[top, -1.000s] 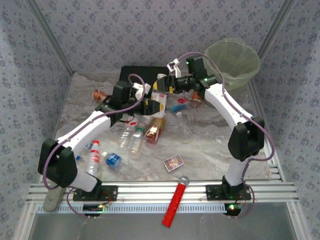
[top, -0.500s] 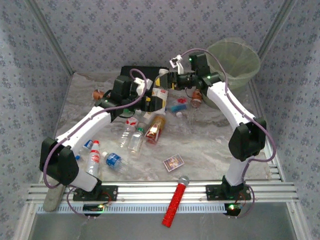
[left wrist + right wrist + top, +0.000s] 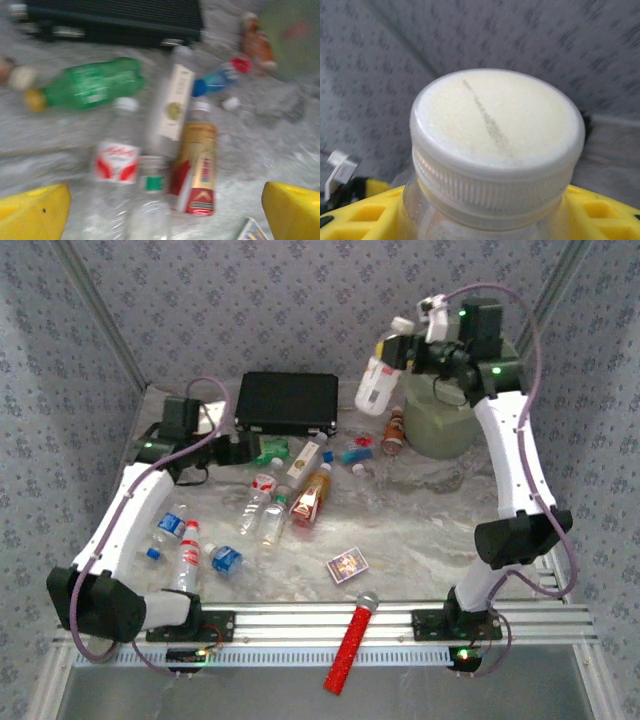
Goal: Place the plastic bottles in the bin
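Patterned grey walls close round the marbled table. The clear bottle hangs in the air just left of the bin, its white cap uppermost and its body slanting down and away from the bin. The right end effector pinches it close under the cap, with a yellow finger on either side of the neck.

The step in hand is the drop. The bottle's body should travel right until it is plumb over the bin's mouth. Only then should the fingers part, and low enough that the bottle neither strikes the rim nor drags the thin liner. From above, the arm covers much of the opening, so how far the bottle is from the rim is hard to judge. An orange-brown bottle stands touching or just beside the bin's left wall, and the swing should pass above it.

Well left of the bin, the remaining bottles lie scattered on the table. The left end effector hovers over them with its fingers spread wide and nothing between them.
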You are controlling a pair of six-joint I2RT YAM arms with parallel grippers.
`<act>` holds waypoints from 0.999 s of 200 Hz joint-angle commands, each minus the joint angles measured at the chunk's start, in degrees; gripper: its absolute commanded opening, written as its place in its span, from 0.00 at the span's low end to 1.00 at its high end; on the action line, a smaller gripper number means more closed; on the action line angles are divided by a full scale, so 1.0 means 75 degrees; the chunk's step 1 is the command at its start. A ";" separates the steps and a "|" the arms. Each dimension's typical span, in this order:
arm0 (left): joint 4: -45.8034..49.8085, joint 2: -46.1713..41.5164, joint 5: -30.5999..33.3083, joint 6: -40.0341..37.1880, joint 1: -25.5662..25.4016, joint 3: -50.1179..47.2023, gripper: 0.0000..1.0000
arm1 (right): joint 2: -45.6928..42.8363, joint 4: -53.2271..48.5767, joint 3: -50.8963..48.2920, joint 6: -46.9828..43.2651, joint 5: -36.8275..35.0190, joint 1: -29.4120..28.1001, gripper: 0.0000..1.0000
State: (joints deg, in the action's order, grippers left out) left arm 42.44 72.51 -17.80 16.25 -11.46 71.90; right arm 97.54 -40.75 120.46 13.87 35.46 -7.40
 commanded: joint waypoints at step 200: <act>-0.0260 -0.0510 -0.1001 0.0511 0.1590 -0.1426 0.95 | 0.3482 -0.2386 0.3587 -0.2279 -0.5115 0.1935 0.25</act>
State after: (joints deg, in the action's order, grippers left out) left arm 46.24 70.15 -17.82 15.70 0.34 63.16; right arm 120.81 -54.74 144.94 -1.06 -4.27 5.93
